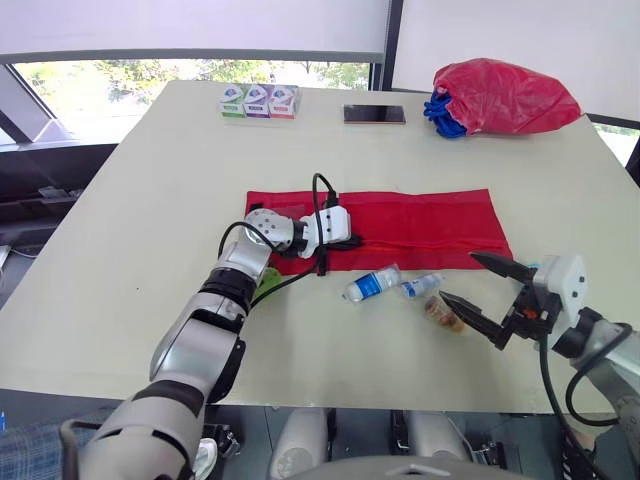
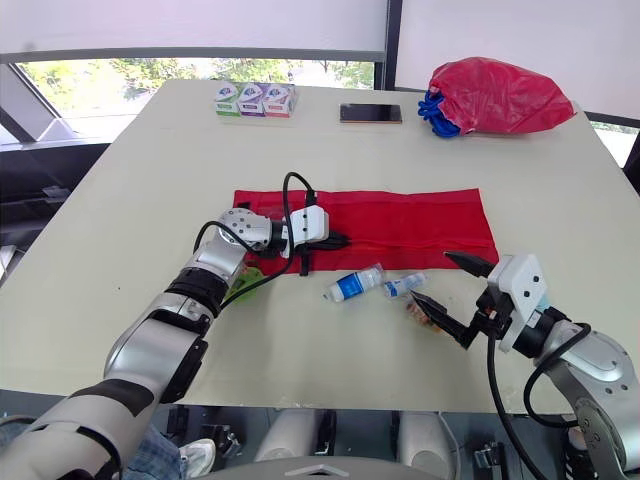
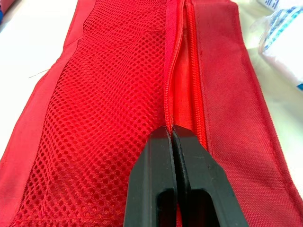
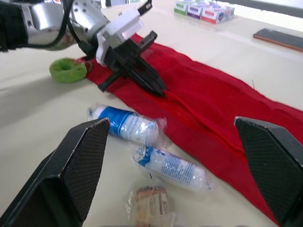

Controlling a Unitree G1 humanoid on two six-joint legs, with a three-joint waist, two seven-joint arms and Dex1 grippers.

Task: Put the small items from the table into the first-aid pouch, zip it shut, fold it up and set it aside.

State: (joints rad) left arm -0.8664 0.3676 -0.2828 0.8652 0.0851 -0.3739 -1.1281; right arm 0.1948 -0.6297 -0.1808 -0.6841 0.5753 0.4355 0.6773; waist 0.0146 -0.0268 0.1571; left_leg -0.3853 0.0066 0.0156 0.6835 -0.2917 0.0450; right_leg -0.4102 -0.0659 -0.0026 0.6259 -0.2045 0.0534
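Packing is only beginning: bandage rolls (image 1: 372,284) are lying outside the pouch (image 1: 430,225), left gripper (image 1: 352,240) jaws closed at its zip, right gripper (image 1: 458,276) jaws wide.

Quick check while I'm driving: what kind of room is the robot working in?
Probably an office or meeting room: a large pale table beside windows with roller blinds pulled partway down, trees outside, and a smartphone and three small boxes at the far edge.
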